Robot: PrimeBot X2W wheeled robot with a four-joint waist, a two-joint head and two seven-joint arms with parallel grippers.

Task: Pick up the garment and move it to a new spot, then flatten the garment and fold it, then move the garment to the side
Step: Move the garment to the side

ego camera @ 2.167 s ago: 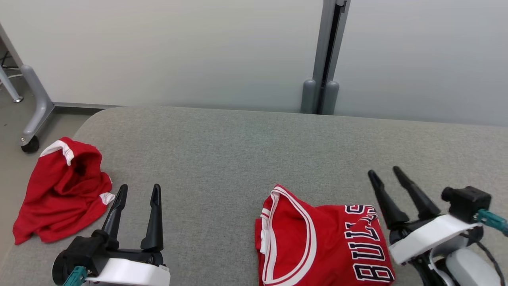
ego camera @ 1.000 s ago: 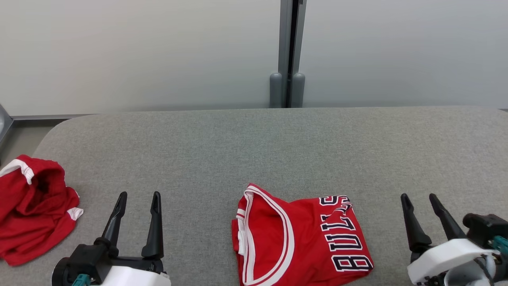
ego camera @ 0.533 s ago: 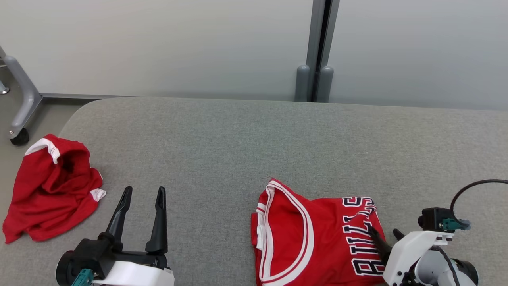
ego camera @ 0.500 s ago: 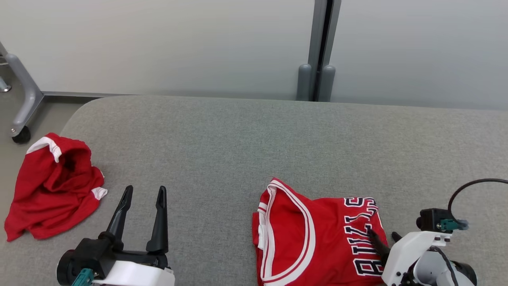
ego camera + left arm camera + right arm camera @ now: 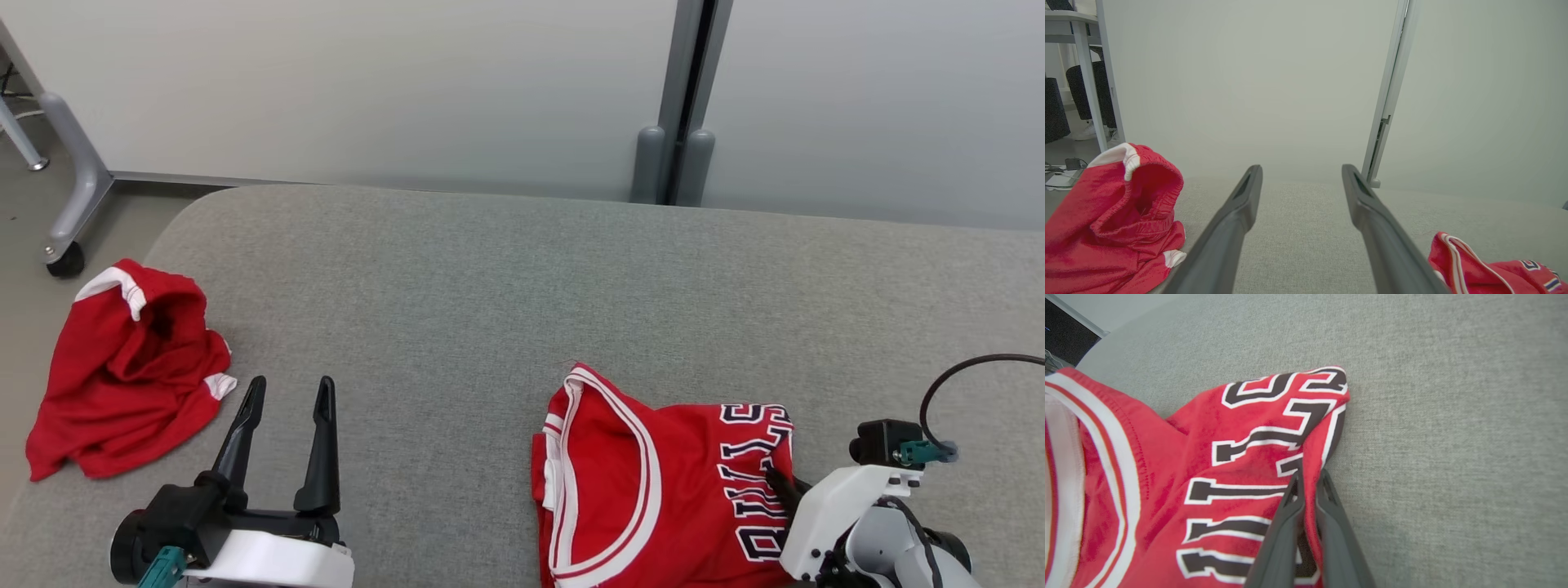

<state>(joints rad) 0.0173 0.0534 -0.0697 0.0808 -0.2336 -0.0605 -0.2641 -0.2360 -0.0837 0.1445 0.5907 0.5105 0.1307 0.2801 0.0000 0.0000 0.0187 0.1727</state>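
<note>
Head view: the folded jersey (image 5: 653, 490) lies at 5 o'clock on the grey cushion (image 5: 506, 286), neckline toward 9 o'clock and lettering running 12 to 6 along its right edge. The right gripper (image 5: 782, 483) sits on that lettered edge, so the bulk of the cloth lies at 9 o'clock from it. The left gripper (image 5: 291, 384) is well apart at 7 o'clock, spread and empty, with crumpled red shorts (image 5: 122, 376) beyond it at 9.

Left wrist view: the jersey's collar shows at 4 o'clock and the shorts at 8.

Right wrist view: the fingers are pressed together, pinching a raised fold of the lettered edge. The right arm is plainly the nearer one, and a sideways pull would trail the fold behind the pinch.
</note>
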